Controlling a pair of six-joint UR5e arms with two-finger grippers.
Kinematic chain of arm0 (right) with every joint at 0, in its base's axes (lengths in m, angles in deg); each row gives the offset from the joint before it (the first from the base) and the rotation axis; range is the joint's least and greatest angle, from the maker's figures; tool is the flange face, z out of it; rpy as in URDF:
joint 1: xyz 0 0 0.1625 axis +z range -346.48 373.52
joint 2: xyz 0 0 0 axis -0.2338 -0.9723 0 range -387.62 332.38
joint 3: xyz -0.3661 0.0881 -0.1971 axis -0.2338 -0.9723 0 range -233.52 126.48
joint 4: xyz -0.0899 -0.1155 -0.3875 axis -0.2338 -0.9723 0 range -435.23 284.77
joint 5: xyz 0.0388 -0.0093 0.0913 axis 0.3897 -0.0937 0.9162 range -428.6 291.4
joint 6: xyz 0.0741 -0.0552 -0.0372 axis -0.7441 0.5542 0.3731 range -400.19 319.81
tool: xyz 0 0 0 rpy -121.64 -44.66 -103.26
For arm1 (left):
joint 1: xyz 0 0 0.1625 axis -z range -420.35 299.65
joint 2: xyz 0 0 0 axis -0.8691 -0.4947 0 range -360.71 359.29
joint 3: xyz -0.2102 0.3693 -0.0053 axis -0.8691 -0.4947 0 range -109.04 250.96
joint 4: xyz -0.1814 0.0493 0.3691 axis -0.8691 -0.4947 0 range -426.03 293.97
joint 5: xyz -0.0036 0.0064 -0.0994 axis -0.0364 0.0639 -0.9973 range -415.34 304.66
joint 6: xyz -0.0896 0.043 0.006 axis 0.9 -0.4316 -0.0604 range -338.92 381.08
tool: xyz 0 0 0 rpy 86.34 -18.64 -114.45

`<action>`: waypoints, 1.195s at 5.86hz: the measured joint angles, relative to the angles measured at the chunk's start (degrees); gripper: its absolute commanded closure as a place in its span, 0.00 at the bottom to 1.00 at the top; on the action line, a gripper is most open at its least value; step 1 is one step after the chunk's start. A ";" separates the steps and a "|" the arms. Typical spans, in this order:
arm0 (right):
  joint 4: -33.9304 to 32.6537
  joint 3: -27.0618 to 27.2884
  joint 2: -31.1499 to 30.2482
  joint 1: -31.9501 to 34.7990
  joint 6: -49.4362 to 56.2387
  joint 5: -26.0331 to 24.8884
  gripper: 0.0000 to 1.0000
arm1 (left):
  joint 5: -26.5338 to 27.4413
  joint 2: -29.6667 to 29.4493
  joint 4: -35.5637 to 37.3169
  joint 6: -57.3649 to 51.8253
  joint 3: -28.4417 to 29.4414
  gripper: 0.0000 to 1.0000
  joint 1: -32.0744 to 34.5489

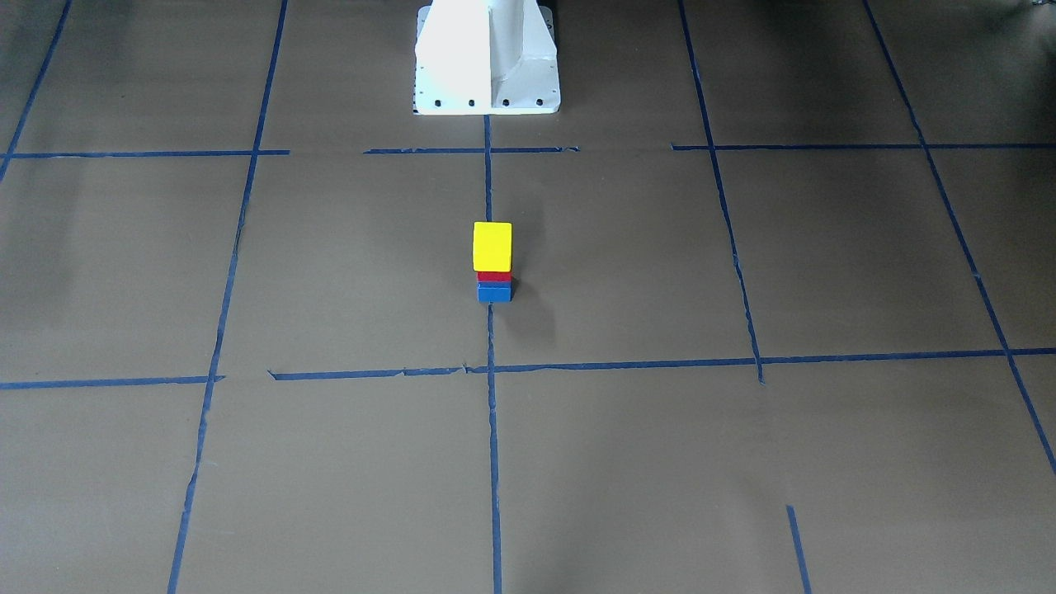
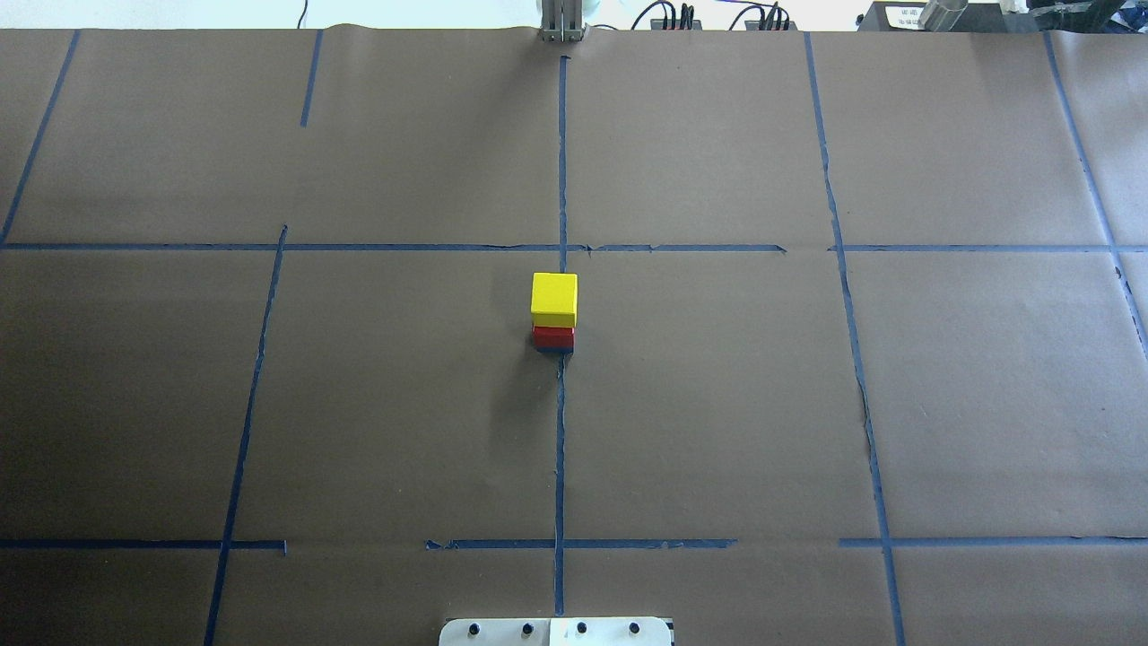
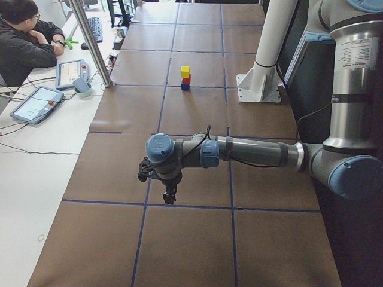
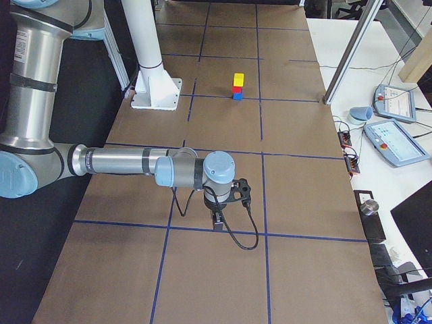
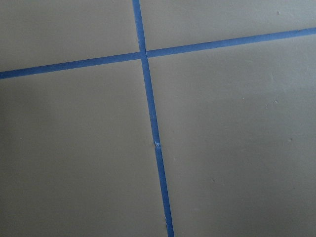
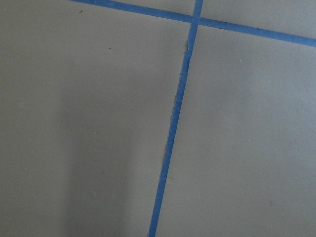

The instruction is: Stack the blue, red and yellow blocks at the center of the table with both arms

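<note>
Exterior left: block stack [image 3: 186, 79] well apart from left jaws

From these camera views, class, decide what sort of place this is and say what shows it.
Likely a robotics lab: a table gridded with blue tape, a left arm and right arm, an operator with control tablets.

- The three-block tower [image 1: 492, 262], a yellow cube on a red one on a blue one, is the only upright thing mid-table. The brown paper tabletop [image 1: 742, 272] lies open on every side of it.
- On the robot's side of the tower, well apart, stands the white metal base pedestal [image 1: 487, 58].
- On the tower's opposite side, at the table's edge, stands a slim grey metal post [image 2: 562, 22].
- The left gripper [image 3: 170, 195] and right gripper [image 4: 217, 221] hang low, well apart from the tower at either end.
</note>
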 measured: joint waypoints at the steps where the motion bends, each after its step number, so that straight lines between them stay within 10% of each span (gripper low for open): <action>1: 0.03 -0.48 0.04 0.00 -0.04 0.05 0.00 | 0.14 -0.02 -1.10 0.07 0.35 0.00 -0.04; 7: 0.01 -0.88 0.33 0.00 -0.19 0.08 0.00 | 0.73 2.26 -1.43 0.14 1.28 0.00 -0.22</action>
